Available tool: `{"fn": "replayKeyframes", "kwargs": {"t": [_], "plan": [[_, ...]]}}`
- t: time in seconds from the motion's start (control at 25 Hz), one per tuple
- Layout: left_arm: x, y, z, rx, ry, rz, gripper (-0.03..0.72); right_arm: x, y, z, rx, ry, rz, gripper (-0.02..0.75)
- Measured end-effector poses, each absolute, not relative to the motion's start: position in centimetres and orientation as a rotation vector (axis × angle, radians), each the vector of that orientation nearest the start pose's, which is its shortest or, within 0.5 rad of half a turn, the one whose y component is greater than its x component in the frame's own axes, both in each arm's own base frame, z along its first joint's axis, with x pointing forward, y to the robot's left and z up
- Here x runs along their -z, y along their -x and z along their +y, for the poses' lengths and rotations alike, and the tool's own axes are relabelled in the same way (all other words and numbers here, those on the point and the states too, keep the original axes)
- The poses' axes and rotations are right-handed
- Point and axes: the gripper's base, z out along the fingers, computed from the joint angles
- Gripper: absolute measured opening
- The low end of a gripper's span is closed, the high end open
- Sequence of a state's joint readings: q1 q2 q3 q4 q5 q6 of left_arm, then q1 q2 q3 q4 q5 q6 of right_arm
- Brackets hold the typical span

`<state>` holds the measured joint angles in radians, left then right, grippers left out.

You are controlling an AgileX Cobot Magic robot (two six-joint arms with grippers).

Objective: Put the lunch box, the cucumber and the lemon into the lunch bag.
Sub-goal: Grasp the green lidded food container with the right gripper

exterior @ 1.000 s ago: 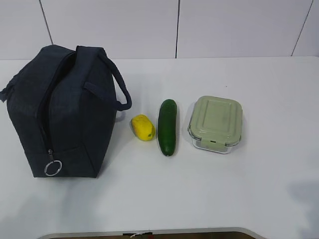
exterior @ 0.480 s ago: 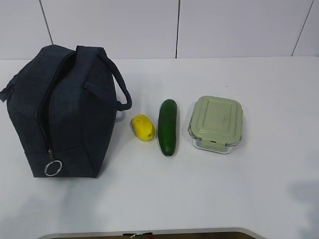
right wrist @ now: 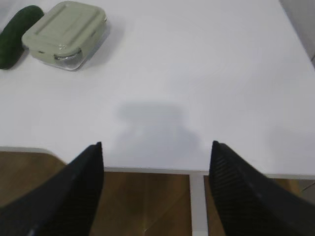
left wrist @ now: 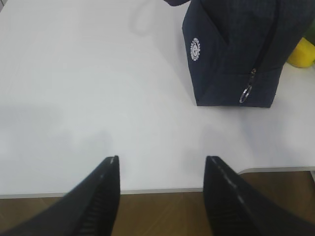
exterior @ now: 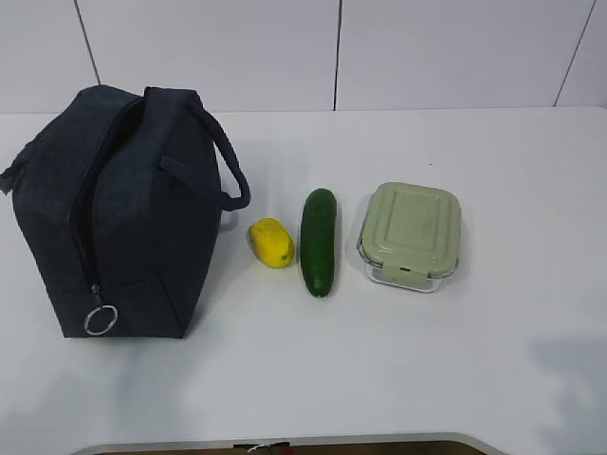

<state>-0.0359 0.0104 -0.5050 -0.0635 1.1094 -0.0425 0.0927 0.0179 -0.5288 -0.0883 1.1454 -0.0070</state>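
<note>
While both arms hang back at the table's near edge, nothing is packed.
Bag: lunch bag (exterior: 123, 213) upright, far left.
Row rightward: lemon (exterior: 271, 243), cucumber (exterior: 318, 242), lunch box (exterior: 411, 235).
Grippers: left gripper (left wrist: 161, 169) and right gripper (right wrist: 156, 152) spread, empty.

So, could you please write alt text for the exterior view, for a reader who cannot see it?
A dark navy bag stands unzipped on the left of a white table; to its right lie a lemon, a cucumber and a green-lidded box, in a row. No arm shows.

white table (exterior: 493, 379), lunch bag (exterior: 123, 218), lemon (exterior: 271, 243), cucumber (exterior: 318, 242), lunch box (exterior: 411, 234)
</note>
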Motion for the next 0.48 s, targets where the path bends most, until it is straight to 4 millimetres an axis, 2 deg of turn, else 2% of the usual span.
{"fn": "replayKeyframes", "kwargs": {"t": [0.24, 0.48], "plan": [[-27.5, 0.6, -0.5, 0.124, 0.002, 2.099, 0.375, -28.2, -1.2, 0.5, -0.102, 0.105, 2.25, 0.533], [-27.5, 0.6, -0.5, 0.124, 0.002, 2.099, 0.355, -30.2, -3.7, 1.1, -0.169, 0.103, 2.325, 0.533]]}}
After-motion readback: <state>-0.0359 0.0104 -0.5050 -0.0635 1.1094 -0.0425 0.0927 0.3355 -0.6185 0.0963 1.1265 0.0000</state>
